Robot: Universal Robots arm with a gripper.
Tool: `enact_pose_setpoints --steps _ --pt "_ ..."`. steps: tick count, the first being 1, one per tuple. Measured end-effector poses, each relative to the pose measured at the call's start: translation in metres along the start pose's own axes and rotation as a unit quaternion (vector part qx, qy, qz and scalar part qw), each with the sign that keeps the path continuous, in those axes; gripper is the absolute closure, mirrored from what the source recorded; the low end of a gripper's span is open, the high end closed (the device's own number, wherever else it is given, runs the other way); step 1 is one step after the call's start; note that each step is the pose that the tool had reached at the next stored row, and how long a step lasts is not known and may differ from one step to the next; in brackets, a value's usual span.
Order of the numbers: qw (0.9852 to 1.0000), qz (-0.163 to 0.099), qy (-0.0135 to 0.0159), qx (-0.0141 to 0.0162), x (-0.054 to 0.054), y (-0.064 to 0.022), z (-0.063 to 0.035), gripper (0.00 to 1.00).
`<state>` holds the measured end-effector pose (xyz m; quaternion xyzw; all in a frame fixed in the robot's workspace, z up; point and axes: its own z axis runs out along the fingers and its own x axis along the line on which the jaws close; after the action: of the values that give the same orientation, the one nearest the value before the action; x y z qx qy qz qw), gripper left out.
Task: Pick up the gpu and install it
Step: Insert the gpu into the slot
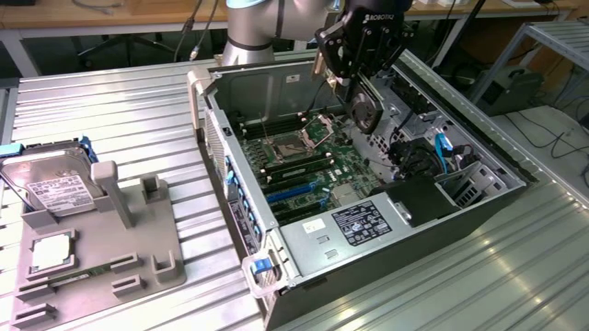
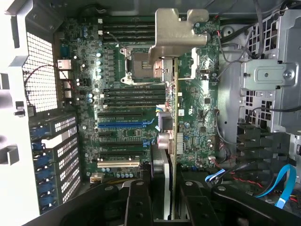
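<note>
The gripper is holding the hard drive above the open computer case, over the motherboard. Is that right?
Not the hard drive: the gripper is shut on the graphics card, held above the open computer case, over the motherboard. The exterior view shows it; the hard drive lies on the grey holder outside the case.

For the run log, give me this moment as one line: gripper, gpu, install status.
gripper: shut on gpu | gpu: held on edge above motherboard, over open case | install: not yet seated in a slot
</note>
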<state>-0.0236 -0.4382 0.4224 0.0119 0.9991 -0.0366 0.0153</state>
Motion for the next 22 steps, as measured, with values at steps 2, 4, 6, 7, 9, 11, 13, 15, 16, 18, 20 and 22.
enact_pose_setpoints --steps 2,4,6,7,9,11,13,15,16,18,20,22 --pt "1.0 0.0 0.0 0.0 0.0 0.0 0.0 0.72" --pt "1.0 0.0 0.0 0.0 0.0 0.0 0.0 0.72" --pt "1.0 0.0 0.0 0.0 0.0 0.0 0.0 0.72" --pt "1.0 -0.002 -0.0001 -0.0001 0.0 0.0 0.0 0.72" --pt "1.0 -0.009 -0.0006 -0.0003 -0.0001 0.0 0.0 0.72" --pt "0.9999 -0.017 -0.0012 -0.0006 0.0 0.0 0.0 0.72" --pt "0.9997 -0.024 -0.0017 -0.0008 0.0 -0.0001 0.0 0.72" --pt "0.9995 -0.032 -0.0024 -0.0011 0.0 -0.0001 0.0 0.72" --pt "0.9992 -0.041 -0.003 -0.0013 0.0 -0.0001 0.0 0.72" --pt "0.9986 -0.053 -0.0039 -0.0017 0.0 -0.0001 0.0 0.72" --pt "0.9982 -0.061 -0.0044 -0.0019 0.0 -0.0001 0.0 0.72" --pt "0.9976 -0.07 -0.0051 -0.0022 0.0 -0.0001 0.0 0.72"
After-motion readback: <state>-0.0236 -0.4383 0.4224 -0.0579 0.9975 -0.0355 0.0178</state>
